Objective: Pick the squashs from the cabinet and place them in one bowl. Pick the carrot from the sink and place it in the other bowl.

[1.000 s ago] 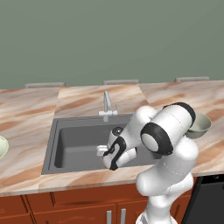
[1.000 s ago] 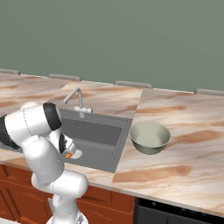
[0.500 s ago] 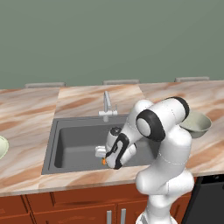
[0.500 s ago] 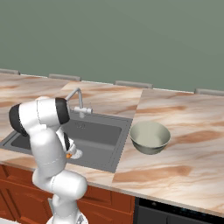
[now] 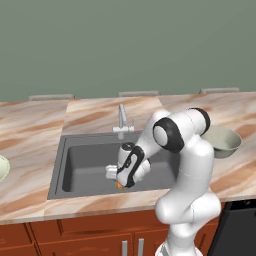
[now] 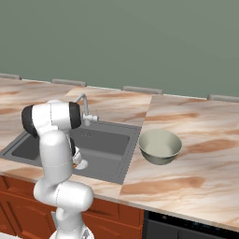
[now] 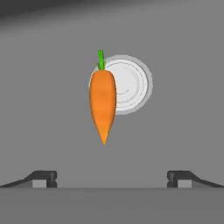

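White robot arm bent low into the dark grey sink (image 5: 85, 165), gripper (image 5: 120, 182) near the front wall, orange carrot (image 5: 119, 185) just beneath it, greyish bowl (image 5: 222, 142) on marble counter (image 5: 30, 135) at right

- Behind everything I see a plain grey-green wall (image 5: 125, 45), evenly lit.
- The tabletop (image 6: 196, 154) is pinkish-brown marble with pale veins.
- Below it I see red-brown wooden drawer fronts (image 5: 75, 237) with short grey handles (image 5: 132, 246).
- A dark appliance front (image 5: 235, 230) sits at the lower right of my left base view.
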{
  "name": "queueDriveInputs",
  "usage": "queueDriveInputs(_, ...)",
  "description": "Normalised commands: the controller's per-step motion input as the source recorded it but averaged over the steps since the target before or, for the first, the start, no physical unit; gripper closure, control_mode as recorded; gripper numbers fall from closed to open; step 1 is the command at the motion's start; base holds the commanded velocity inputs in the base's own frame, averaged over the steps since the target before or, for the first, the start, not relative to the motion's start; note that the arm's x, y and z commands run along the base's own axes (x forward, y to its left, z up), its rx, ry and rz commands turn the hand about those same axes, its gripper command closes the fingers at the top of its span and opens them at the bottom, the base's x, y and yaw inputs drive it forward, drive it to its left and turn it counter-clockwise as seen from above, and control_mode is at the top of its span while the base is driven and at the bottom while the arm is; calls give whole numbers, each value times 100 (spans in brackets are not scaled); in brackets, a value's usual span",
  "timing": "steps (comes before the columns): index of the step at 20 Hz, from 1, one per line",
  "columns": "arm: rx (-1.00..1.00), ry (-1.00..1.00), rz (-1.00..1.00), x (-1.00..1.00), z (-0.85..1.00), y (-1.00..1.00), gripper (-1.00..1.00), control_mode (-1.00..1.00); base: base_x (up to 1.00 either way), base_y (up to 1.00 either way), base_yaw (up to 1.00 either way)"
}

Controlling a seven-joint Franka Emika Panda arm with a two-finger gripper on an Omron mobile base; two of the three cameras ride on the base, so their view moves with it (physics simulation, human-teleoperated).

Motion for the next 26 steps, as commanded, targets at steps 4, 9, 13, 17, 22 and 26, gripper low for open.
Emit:
queueDriveInputs(4, 0, 0, 0, 30, 2, 0, -100, -100, 0, 0, 0)
queueDriveInputs(9, 0, 8, 0, 17, 0, 1, -100, -100, 0, 0, 0)
queueDriveInputs(13, 0, 14, 0, 10, -4, 1, -100, -100, 0, 0, 0)
queueDriveInputs(17, 0, 11, 0, 17, -5, 0, -100, -100, 0, 0, 0)
queueDriveInputs(22, -2, 4, 0, 17, -8, 0, -100, -100, 0, 0, 0)
queueDriveInputs(26, -7, 2, 0, 11, -12, 3, -100, -100, 0, 0, 0)
